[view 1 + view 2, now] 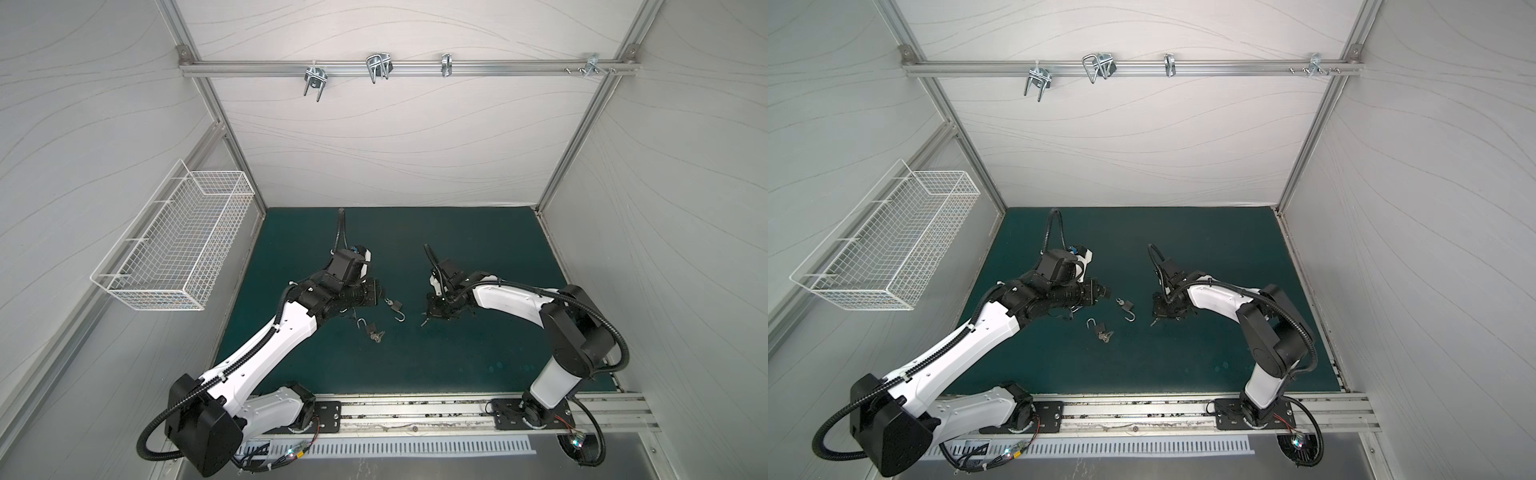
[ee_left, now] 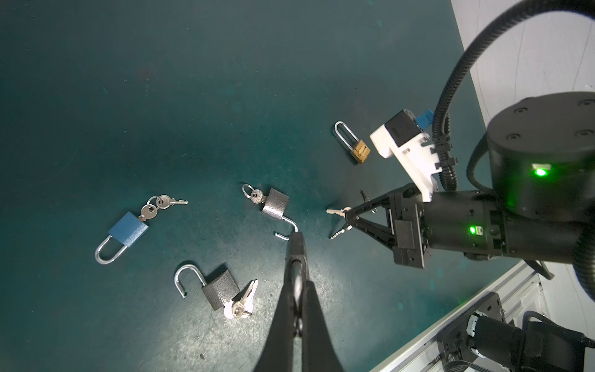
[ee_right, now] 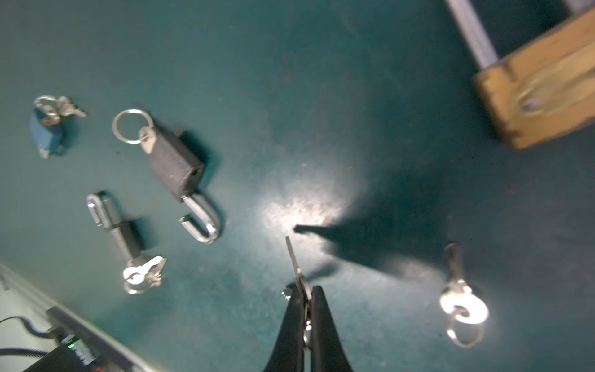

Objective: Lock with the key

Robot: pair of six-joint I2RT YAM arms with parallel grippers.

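Note:
My right gripper [image 3: 309,291] is shut on a small silver key [image 3: 292,257], whose blade sticks out past the fingertips just above the green mat. In the left wrist view that gripper [image 2: 347,219] shows the key [image 2: 335,211] with a second key hanging under it. A grey padlock [image 2: 275,204] with an open shackle and a key in its keyhole lies between the arms [image 1: 395,305]. My left gripper [image 2: 297,240] holds another grey padlock by its shackle, hovering by the open one. A brass long-shackle padlock [image 2: 360,151] lies shut beyond the right gripper.
A second grey padlock [image 2: 220,290] with open shackle and keys, and a blue shut padlock [image 2: 128,230] with keys, lie on the mat. A loose key on a ring [image 3: 460,296] lies beside the right gripper. A white wire basket [image 1: 174,245] hangs on the left wall.

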